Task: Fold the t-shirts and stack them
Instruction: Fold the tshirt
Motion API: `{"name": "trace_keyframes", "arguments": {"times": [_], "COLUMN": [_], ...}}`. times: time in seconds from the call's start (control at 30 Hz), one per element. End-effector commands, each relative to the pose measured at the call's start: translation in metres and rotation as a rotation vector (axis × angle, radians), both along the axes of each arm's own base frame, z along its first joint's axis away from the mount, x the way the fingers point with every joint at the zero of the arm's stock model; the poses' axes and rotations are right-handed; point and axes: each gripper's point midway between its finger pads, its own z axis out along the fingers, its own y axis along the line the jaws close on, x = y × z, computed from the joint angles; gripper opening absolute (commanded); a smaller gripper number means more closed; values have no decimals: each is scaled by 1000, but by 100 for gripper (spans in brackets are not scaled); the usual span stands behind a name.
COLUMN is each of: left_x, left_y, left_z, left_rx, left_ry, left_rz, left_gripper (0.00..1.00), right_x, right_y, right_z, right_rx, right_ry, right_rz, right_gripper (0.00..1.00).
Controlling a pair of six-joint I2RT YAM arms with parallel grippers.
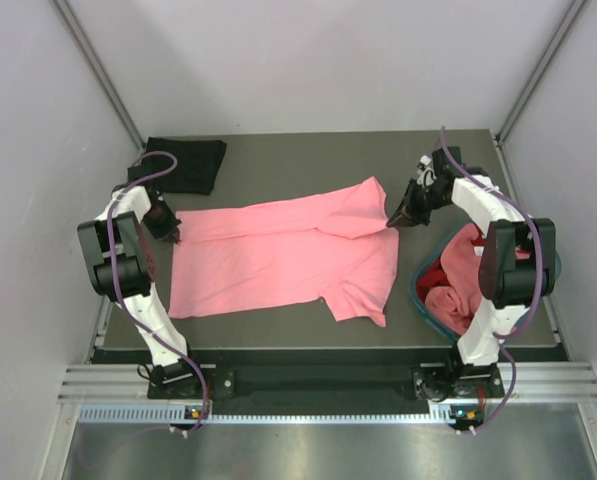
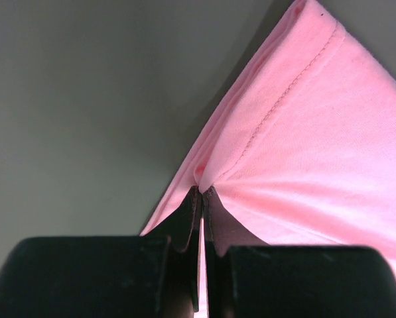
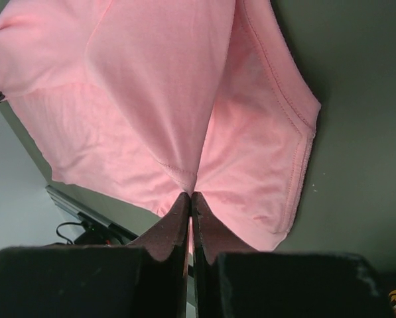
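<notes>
Overhead view: a salmon pink t-shirt (image 1: 278,265) lies spread across the middle of the dark surface (image 1: 298,150), long axis running left to right. The left gripper (image 1: 175,236) pinches its left edge and the right gripper (image 1: 391,222) its upper right edge. Both are clamped tight on cloth, so the shirt lies between them.

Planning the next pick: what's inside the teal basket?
Crumpled salmon cloth and red cloth in the basket. The right arm covers its right side, and anything beneath the cloth is hidden.
</notes>
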Motion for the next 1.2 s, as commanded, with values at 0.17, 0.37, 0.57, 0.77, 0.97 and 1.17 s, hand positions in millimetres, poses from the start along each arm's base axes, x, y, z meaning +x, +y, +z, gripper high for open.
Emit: {"name": "trace_keyframes", "arguments": {"times": [0.17,0.37,0.57,0.77,0.97,1.17], "left_x": [2,-3,-5,-2,15,59], "left_y": [11,15,9,9,4,-40], "left_z": [12,9,19,41,72,88], "left_rx": [33,62,38,38,19,-206], "left_ry": [-37,-30,-59,-119,-253,-441], "left_rz": [22,42,80,118,107,-36], "left_gripper": [0,0,25,45,36,20], "right_x": [2,-12,14,99,169,195], "right_y": [-5,-12,-15,-13,-5,15], "right_z": [4,-23,-13,11,10,-7], "right_rx": [-41,-87,-116,-122,-98,-1], "right_ry": [-46,16,-23,-184,-297,-344], "right_rz": [13,22,6,-37,-39,22], "right_gripper": [0,1,25,41,41,42]}}
